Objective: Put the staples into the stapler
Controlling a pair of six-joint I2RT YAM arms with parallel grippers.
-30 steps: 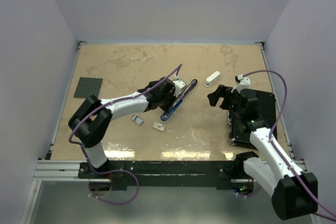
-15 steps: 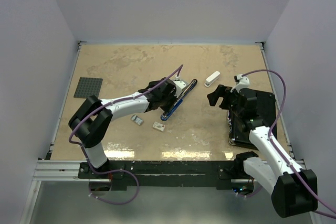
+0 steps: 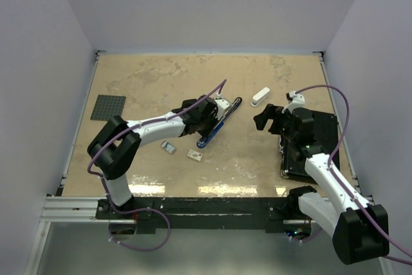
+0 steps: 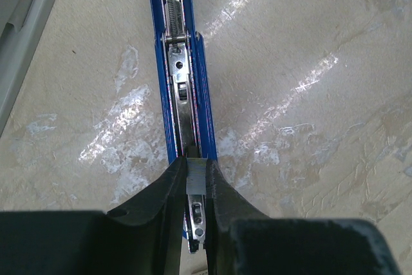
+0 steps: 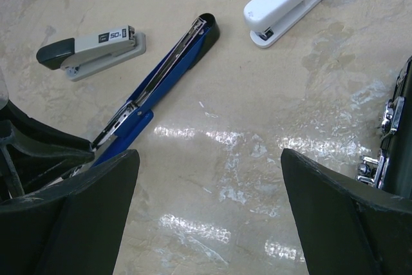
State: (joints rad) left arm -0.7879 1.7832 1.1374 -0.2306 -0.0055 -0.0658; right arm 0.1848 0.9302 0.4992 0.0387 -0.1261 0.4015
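The blue stapler (image 3: 219,125) lies opened out flat mid-table, its metal channel facing up (image 4: 183,82); it also shows in the right wrist view (image 5: 154,82). My left gripper (image 3: 207,120) is shut on a short grey staple strip (image 4: 196,175), held right over the near end of the channel. The small whitish staples box (image 3: 194,155) with a reddish mark and the grey tray piece (image 3: 168,147) lie on the table in front of the stapler. My right gripper (image 3: 264,119) is open and empty (image 5: 209,152), hovering to the right of the stapler.
A white stapler (image 3: 260,96) lies at the back right (image 5: 290,1). A grey-and-black stapler (image 5: 93,48) lies just behind the blue one. A black case (image 3: 312,146) sits at the right edge. A dark grey baseplate (image 3: 108,107) lies at the left.
My left gripper has stayed in place over the blue stapler, still holding the strip. The right arm has barely moved.
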